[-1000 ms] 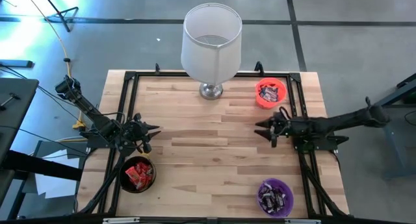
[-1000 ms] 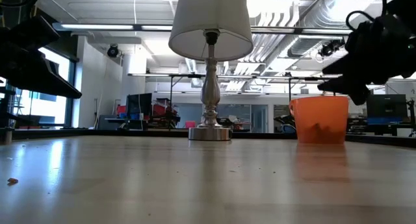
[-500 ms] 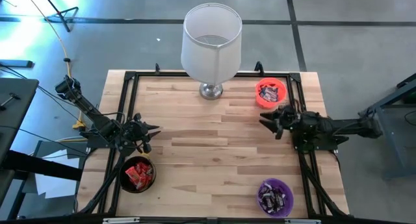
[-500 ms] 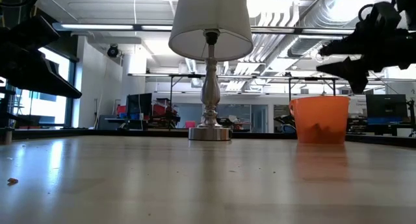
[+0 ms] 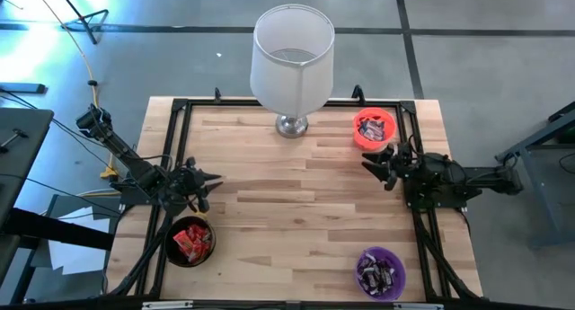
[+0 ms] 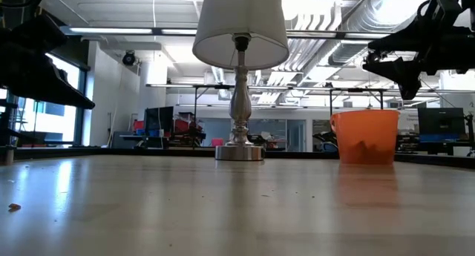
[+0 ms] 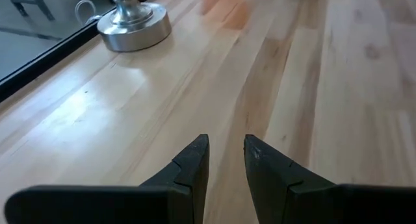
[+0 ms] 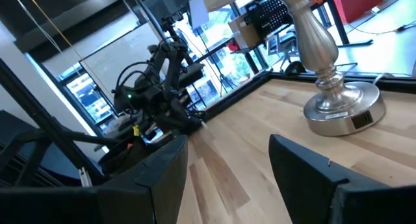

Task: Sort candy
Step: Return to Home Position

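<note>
The candy lies in three bowls in the high view. Orange-red pieces fill the black bowl (image 5: 175,253) at the near left. Mixed pieces lie in the orange bowl (image 5: 358,139) at the far right, and dark and silvery ones in the purple bowl (image 5: 399,261) at the near right. My left gripper (image 5: 212,180) hovers by the table's left edge, just beyond the black bowl. Its fingers (image 7: 195,160) stand slightly apart with nothing between them. My right gripper (image 5: 368,164) hangs half open and level above the table, just on the near side of the orange bowl, also with nothing between its fingers (image 8: 296,160).
A table lamp with a white shade (image 5: 292,58) stands on its metal base (image 5: 291,125) at the middle of the far edge. A black frame (image 5: 180,108) runs round the wooden tabletop. The middle of the table is bare wood.
My right gripper has risen and drawn back a little toward the table's far right, tipping up from a downward slant to level. It has stayed open. The left arm has kept still.
</note>
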